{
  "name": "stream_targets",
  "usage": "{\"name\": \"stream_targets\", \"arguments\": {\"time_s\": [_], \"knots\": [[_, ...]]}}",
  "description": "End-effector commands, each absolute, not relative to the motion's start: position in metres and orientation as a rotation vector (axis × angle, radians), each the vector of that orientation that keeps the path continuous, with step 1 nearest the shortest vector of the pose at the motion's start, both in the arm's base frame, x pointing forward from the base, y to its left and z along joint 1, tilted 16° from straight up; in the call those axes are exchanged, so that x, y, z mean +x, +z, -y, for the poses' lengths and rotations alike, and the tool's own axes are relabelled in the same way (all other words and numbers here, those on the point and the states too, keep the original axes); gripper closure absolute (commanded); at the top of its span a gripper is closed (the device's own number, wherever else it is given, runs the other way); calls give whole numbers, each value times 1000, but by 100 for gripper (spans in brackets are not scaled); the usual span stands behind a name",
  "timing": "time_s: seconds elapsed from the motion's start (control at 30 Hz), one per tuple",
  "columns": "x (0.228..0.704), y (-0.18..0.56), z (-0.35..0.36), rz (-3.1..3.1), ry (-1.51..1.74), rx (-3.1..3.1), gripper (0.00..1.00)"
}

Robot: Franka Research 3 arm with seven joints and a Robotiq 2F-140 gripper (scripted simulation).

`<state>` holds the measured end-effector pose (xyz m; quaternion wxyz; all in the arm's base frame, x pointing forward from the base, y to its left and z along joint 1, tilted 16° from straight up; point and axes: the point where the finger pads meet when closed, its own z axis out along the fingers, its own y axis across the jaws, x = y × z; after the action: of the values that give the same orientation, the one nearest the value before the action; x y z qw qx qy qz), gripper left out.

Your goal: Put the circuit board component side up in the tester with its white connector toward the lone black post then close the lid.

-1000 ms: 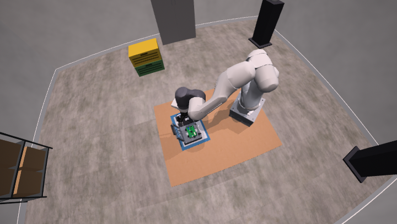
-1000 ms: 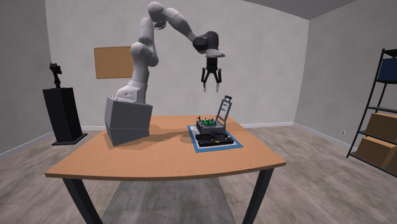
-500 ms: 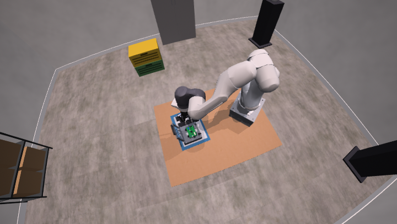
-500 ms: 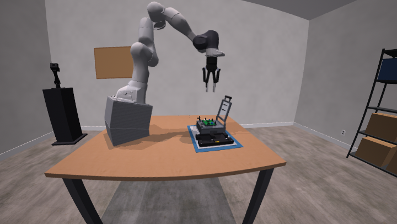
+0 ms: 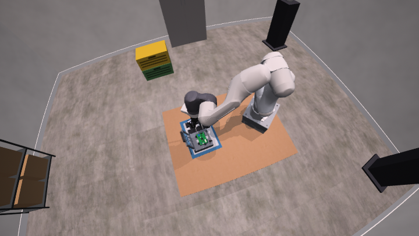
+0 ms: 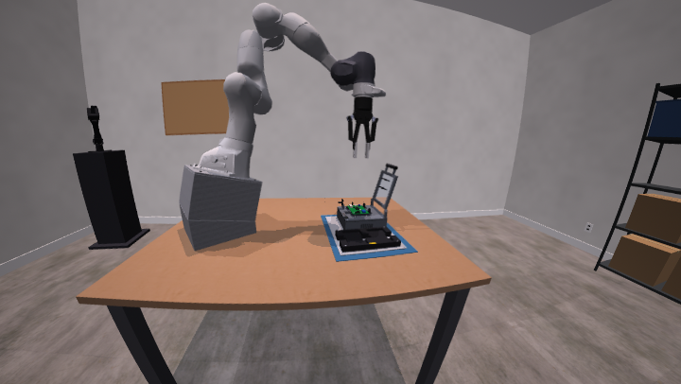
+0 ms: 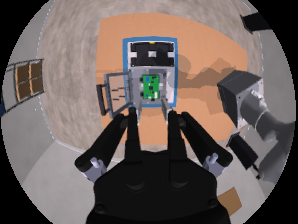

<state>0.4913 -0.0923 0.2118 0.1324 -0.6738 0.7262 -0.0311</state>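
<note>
Orange-brown table (image 6: 267, 281), four-sided, carrying all the work things. White arm (image 6: 248, 90) rising from one grey pedestal (image 6: 214, 209) at the table's far-left side, elbow high, forearm reaching out and down, wrist pointing straight down. One gripper (image 6: 360, 153) hanging high above the tester, well apart from it, fingers narrowed partway with only air between them, holding nothing.

Below, one blue mat (image 6: 340, 256) with two units on it: one grey tester (image 6: 359, 220) toward the back, one black tray (image 6: 367, 240) in front, touching or just beside each other. One lid (image 6: 385, 188) standing open, tilted up and back at the tester's right side; seen from the wrist view as a frame swung out to the left (image 7: 112, 92). One green circuit board (image 5: 201, 139) lying in the tester, face up; pins and white connector too small to make out. Tray showing no board.

Around the table: two black pillars (image 5: 281, 24), one bearing a small camera-like device, one grey column (image 5: 183, 20), one yellow crate (image 5: 152, 55) stacked on one green crate (image 5: 158, 71), one dark shelf rack (image 6: 634, 176) with brown boxes, one brown wall board (image 6: 193, 107). Nothing between gripper and tester.
</note>
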Motion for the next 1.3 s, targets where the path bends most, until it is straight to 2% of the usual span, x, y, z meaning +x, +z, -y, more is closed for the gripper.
{"name": "stream_targets", "arguments": {"time_s": [0.0,0.7,1.07,1.27], "knots": [[491,213,93,-2114,-91,-1951,70],[497,215,94,-2114,-91,-1951,70],[533,223,98,-2113,-91,-1951,70],[568,231,103,-2113,-91,-1951,70]]}}
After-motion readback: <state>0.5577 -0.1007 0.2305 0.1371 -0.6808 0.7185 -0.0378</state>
